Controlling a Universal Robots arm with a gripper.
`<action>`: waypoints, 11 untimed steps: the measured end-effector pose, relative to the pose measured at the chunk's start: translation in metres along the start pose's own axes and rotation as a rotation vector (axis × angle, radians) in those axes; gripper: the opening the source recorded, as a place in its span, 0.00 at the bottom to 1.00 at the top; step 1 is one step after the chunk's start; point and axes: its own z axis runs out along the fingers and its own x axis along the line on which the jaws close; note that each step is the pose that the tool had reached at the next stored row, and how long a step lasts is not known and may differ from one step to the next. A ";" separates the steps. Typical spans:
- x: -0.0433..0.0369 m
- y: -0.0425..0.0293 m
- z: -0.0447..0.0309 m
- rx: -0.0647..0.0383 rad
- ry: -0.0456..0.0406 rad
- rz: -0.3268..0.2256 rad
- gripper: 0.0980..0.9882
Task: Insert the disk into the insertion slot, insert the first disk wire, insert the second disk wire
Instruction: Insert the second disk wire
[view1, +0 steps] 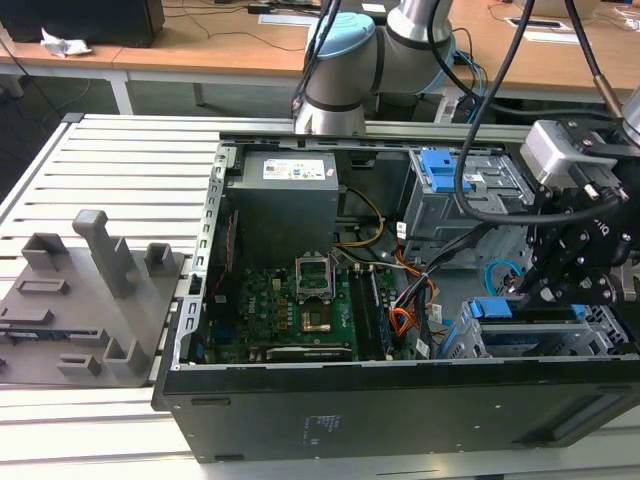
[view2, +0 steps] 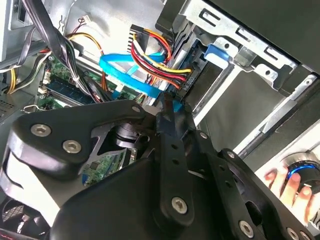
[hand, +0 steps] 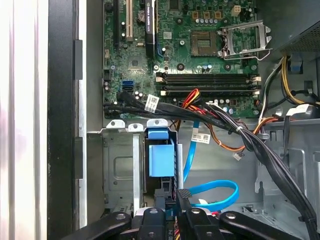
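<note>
Where it loops, the second disk wire slim, light blue; end effector grip unclear.

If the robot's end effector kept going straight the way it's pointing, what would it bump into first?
Probably the plug end of the red-orange-black wire, just ahead of the end effector, with the blue cable beside it. Depth is hard to judge, so it may touch already.
</note>
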 end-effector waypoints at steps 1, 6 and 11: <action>-0.0002 0.0006 -0.0077 0.000 0.0000 0.000 0.16; -0.0008 0.0029 -0.0419 0.000 0.0000 0.000 0.16; -0.0009 0.0029 -0.0421 0.000 0.0000 0.000 0.16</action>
